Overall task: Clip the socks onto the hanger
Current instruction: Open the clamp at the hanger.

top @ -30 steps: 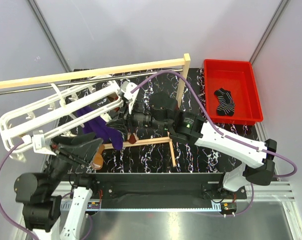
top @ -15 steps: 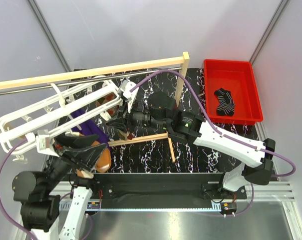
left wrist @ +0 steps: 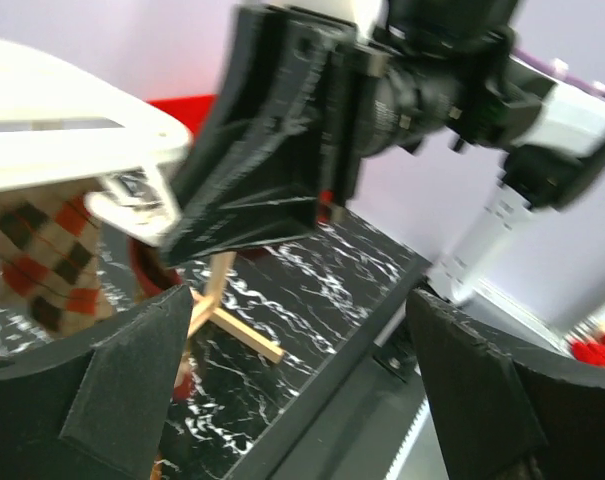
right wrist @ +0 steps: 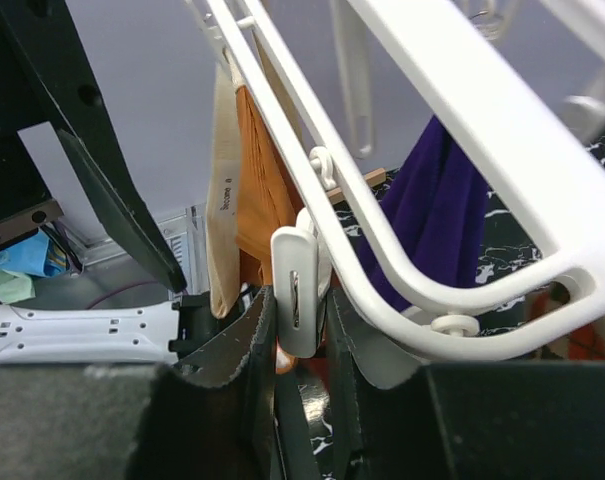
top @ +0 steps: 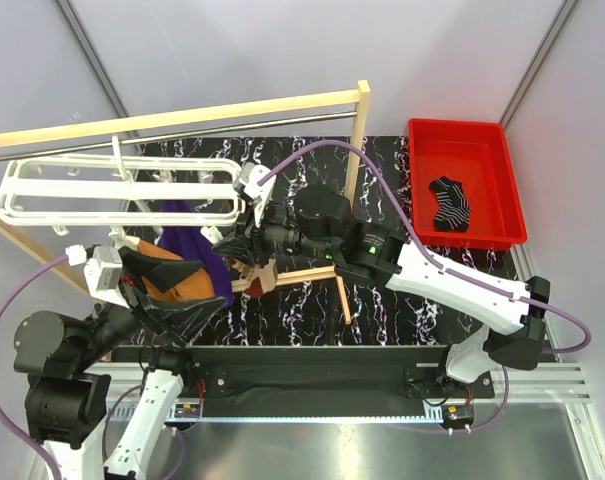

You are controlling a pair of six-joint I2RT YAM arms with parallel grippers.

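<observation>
The white hanger (top: 117,188) hangs level at the left, under the wooden bar. In the right wrist view its frame (right wrist: 462,140) crosses the picture. My right gripper (right wrist: 300,345) is shut on a dangling white clip (right wrist: 300,290) at the hanger's near corner; it also shows in the top view (top: 228,243). An orange-brown sock (right wrist: 257,170) with cream trim and a purple sock (right wrist: 442,210) hang from the hanger. My left gripper (top: 197,283) is open beside the orange sock (top: 167,282). In the left wrist view it (left wrist: 302,370) holds nothing. A black striped sock (top: 450,203) lies in the red bin.
The red bin (top: 482,160) sits at the back right. A wooden frame with a top bar (top: 182,118), a post (top: 354,150) and floor pieces (top: 312,275) stands over the black marbled table (top: 402,180). A purple cable (top: 382,180) arcs over the right arm.
The hanger has swung from tilted to level and shifted back left. My left gripper has moved up toward the orange sock. My right gripper has stayed in place with the clip.
</observation>
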